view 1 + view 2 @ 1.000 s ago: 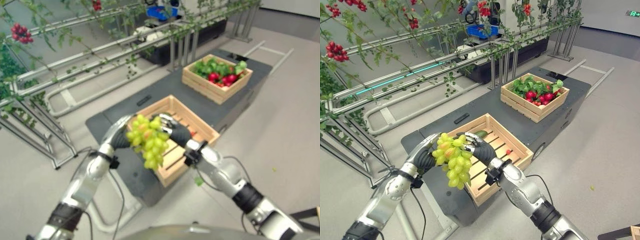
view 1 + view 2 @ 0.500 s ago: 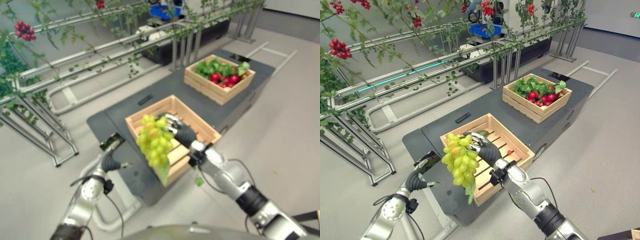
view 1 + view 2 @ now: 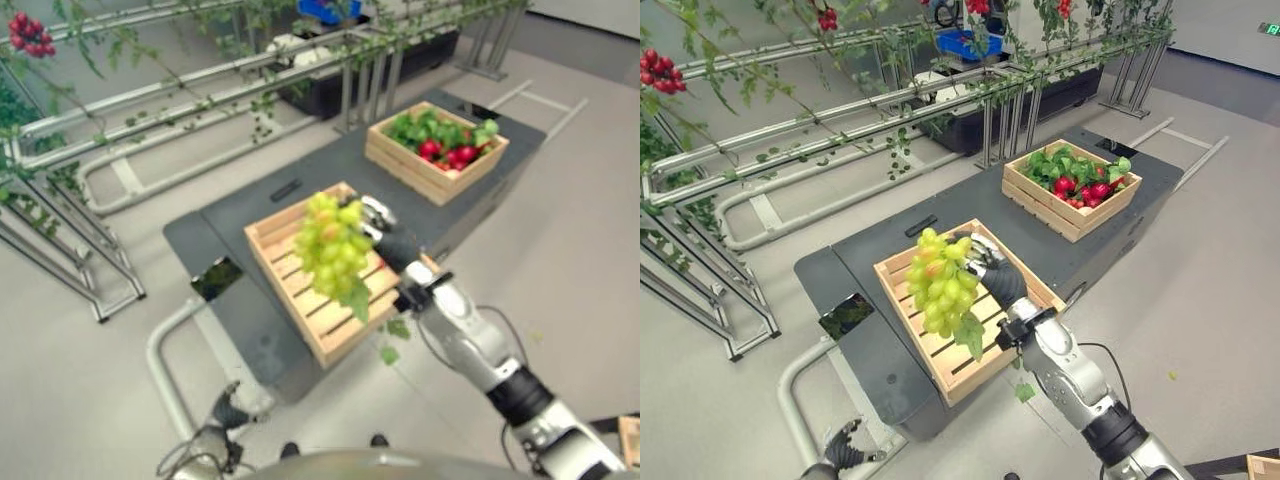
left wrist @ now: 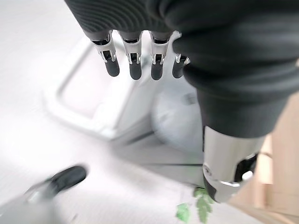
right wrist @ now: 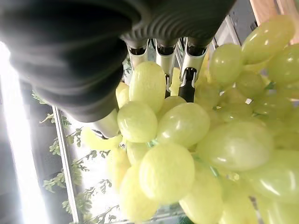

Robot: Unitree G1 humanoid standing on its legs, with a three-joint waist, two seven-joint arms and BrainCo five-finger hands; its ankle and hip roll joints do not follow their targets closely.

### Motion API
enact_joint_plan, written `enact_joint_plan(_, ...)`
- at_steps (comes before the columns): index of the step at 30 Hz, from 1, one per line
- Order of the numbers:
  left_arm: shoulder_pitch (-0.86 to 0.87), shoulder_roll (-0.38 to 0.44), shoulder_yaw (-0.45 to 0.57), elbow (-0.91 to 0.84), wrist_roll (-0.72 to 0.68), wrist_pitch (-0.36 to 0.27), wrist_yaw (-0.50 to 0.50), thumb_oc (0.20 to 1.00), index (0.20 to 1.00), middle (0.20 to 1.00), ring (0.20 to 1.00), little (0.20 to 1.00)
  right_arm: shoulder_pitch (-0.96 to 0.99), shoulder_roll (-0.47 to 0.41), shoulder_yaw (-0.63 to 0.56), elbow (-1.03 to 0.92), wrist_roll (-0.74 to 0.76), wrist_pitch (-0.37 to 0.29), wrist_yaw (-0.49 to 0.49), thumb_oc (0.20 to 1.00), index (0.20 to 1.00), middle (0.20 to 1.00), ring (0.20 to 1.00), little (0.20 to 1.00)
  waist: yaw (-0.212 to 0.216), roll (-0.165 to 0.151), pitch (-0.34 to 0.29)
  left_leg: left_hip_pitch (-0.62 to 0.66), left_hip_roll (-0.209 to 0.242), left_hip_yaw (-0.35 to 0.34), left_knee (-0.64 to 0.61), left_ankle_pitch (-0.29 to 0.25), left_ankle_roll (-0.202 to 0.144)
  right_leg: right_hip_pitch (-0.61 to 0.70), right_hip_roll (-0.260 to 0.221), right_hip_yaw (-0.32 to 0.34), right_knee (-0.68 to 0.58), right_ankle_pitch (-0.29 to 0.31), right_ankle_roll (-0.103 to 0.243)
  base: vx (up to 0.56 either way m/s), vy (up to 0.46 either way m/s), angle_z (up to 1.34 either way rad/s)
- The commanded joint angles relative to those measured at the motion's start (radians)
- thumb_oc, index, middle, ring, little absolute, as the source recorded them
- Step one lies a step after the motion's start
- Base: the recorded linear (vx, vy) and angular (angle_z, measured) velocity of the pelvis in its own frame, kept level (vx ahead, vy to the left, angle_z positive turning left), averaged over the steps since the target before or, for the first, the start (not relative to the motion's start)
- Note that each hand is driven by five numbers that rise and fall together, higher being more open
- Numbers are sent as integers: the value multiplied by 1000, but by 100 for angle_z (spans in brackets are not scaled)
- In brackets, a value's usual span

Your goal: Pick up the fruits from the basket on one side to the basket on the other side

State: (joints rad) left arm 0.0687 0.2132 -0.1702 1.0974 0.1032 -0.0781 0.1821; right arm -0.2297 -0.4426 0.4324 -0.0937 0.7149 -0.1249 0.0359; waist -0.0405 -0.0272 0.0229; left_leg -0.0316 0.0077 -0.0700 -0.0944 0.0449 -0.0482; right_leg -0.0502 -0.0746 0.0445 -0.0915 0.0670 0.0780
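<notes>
A bunch of green grapes (image 3: 940, 285) with a leaf at its lower end hangs above the near wooden crate (image 3: 902, 320). My right hand (image 3: 998, 275) is shut on the top of the bunch; in the right wrist view its fingers (image 5: 164, 56) curl into the grapes (image 5: 187, 140). The near crate shows bare slats below the bunch. The far wooden crate (image 3: 1038, 213) holds red and green fruit with leaves. My left hand (image 3: 843, 445) hangs beside the platform, higher than its top. Its fingers (image 4: 133, 56) are straight and hold nothing.
Both crates stand on a long dark platform (image 3: 870, 260). Metal rails with vines and red berries (image 3: 660, 72) run along the far left side. A white tube frame (image 3: 790, 370) sits at the platform's near left corner. A loose leaf (image 3: 1025, 392) hangs by the crate's front.
My left hand has let go of the grapes and dropped down to the lower left. My right hand alone has carried the bunch up and right over the near crate.
</notes>
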Motion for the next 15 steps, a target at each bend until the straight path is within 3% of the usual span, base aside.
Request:
enact_joint_plan(1, -71, 23, 19, 87, -24, 1, 25, 1000, 1000, 1000, 1000, 1000, -28, -8, -108, -152, -41, -106, -2, 200, 200, 200, 200, 200, 18, -35, -9, 21, -79, 27, 63, -181, 50, -40, -22, 36, 37, -57, 56, -56, 43, -1)
enact_joint_plan(5, -77, 29, 74, 158, -34, 6, 9, 1000, 1000, 1000, 1000, 1000, 32, -47, -192, -202, -83, -117, -3, 200, 200, 200, 200, 200, 9, -52, -1, 7, -88, 36, 63, -175, 57, -67, -28, 49, 43, -36, 68, -62, 49, 0)
enact_joint_plan(13, -135, 56, 83, 166, -18, -15, 5, 1000, 1000, 1000, 1000, 1000, 88, -65, -304, -257, -148, -146, -13, 200, 200, 200, 200, 200, -33, -73, 32, -51, -99, 93, 51, -143, 69, -170, -32, 87, 42, 44, 104, -139, 47, -19)
enact_joint_plan(14, -139, 73, 84, 148, -15, -26, 11, 1000, 1000, 1000, 1000, 1000, 83, -53, -300, -262, -147, -156, -12, 200, 200, 200, 200, 200, -25, -80, 39, -68, -71, 141, 62, -136, 63, -191, -35, 22, 54, 43, 108, -154, -56, -98)
enact_joint_plan(15, -141, 80, 81, 141, -15, -26, 12, 1000, 1000, 1000, 1000, 1000, 82, -52, -298, -267, -142, -159, -7, 200, 200, 200, 200, 200, -26, -83, 39, -77, -61, 155, 64, -127, 60, -189, -30, 5, 71, 35, 106, -195, -55, -173)
